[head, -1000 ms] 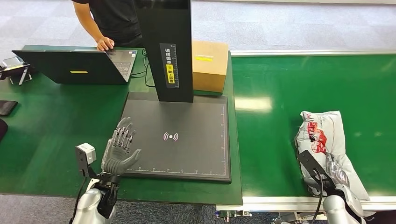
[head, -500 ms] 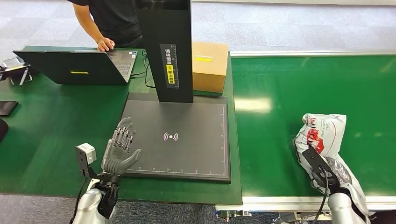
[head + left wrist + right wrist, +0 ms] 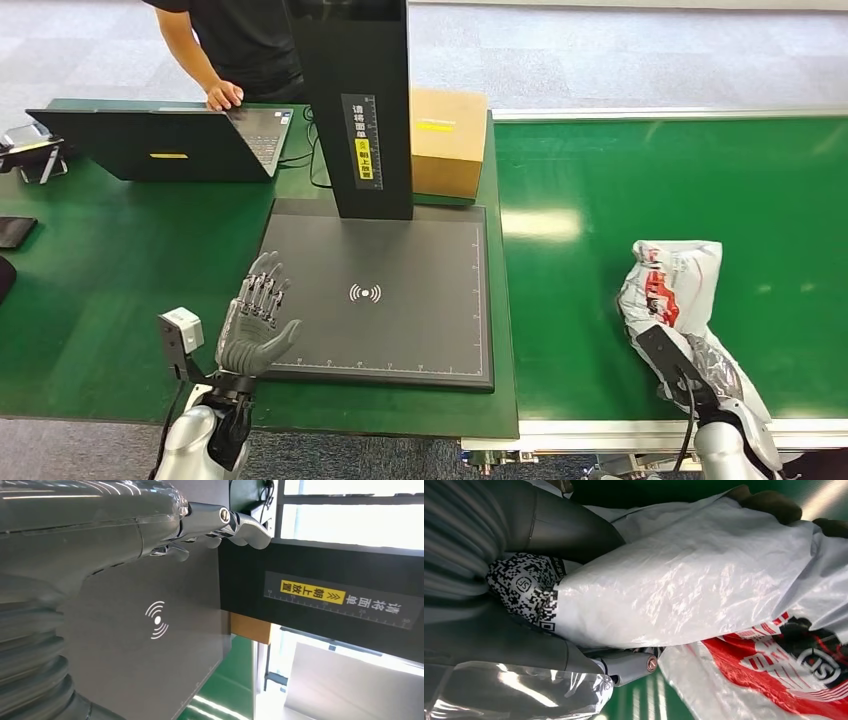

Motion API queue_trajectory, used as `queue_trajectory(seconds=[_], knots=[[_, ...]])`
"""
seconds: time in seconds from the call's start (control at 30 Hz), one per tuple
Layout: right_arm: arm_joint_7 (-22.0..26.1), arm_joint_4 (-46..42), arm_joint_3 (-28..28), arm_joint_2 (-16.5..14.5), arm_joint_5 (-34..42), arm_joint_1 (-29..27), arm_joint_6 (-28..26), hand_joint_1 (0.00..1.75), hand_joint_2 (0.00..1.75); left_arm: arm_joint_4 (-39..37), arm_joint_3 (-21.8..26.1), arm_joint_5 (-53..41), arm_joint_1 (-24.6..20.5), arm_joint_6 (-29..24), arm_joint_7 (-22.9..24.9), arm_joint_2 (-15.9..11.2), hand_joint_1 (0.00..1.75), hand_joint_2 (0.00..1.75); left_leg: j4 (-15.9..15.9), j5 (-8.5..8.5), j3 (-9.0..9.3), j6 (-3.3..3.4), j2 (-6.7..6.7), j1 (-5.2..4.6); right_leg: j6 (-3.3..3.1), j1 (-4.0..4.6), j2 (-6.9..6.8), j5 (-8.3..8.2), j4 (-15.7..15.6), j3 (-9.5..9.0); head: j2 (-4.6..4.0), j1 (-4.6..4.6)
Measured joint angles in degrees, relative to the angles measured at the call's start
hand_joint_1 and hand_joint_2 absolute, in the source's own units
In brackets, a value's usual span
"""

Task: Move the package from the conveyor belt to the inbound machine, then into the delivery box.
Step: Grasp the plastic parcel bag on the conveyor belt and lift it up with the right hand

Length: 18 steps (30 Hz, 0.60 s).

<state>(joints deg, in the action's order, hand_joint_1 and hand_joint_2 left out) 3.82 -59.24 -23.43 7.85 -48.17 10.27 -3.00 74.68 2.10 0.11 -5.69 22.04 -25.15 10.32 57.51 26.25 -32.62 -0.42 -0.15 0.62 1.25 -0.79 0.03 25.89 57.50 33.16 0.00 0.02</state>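
Observation:
The package [image 3: 675,290] is a white plastic mail bag with red print, lying on the green conveyor belt [image 3: 620,180] near its front edge. My right hand [image 3: 708,370] grips its near end; in the right wrist view the crumpled bag [image 3: 704,595] fills the space between the thumb and fingers [image 3: 629,665]. The inbound machine is a dark scan plate [image 3: 400,270] with a white signal mark and a black upright column [image 3: 360,100]. My left hand [image 3: 255,320] hovers open at the plate's front left corner, holding nothing. The left wrist view shows its fingertips [image 3: 235,522] over the plate [image 3: 150,645].
A cardboard box [image 3: 450,140] stands behind the plate, beside the column. An open black laptop [image 3: 170,140] sits at the back left, with a person's hand [image 3: 225,95] on it. Small dark devices lie at the table's left edge [image 3: 25,150].
The package has been drawn left and bunched up in my right hand's grip; its far end has lifted and crumpled. The left hand has stayed in place.

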Motion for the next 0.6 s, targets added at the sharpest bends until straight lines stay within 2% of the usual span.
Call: queue_trajectory(seconds=[0.13,0.23,0.5,0.6], knots=[[7.15,-4.97,1.45,-1.45,0.74,-1.27,-4.17,1.75,1.75,0.38,0.04,0.08,0.11,0.24,-0.58,0.0,0.0,1.75,0.0,-0.01,-0.05,0.0,-0.03,0.0,-0.01,0.01,-0.04,0.01,0.01,0.07,0.0,-0.01],[10.61,-9.51,2.12,-2.38,1.31,-1.87,-6.85,1.75,1.75,0.4,0.06,0.07,0.11,0.38,-0.82,0.0,0.0,1.75,-0.02,0.0,-0.05,-0.01,-0.04,0.0,-0.04,0.04,-0.04,0.04,0.02,0.09,0.0,-0.01],[11.31,-15.11,2.68,-3.71,1.46,-3.04,-7.34,1.75,1.75,0.4,0.08,0.06,0.1,0.42,-1.1,0.0,0.0,1.75,-0.03,0.01,-0.1,-0.02,-0.04,0.0,-0.05,0.01,-0.04,0.07,0.01,0.12,0.0,0.0],[13.52,-16.54,2.89,-4.01,1.95,-3.53,-8.72,1.75,1.75,0.4,0.08,-0.03,0.07,0.49,-1.35,0.0,0.0,1.75,-0.03,0.01,-0.1,-0.01,-0.04,0.0,-0.05,-0.01,-0.05,0.06,0.01,0.14,0.0,-0.01]])
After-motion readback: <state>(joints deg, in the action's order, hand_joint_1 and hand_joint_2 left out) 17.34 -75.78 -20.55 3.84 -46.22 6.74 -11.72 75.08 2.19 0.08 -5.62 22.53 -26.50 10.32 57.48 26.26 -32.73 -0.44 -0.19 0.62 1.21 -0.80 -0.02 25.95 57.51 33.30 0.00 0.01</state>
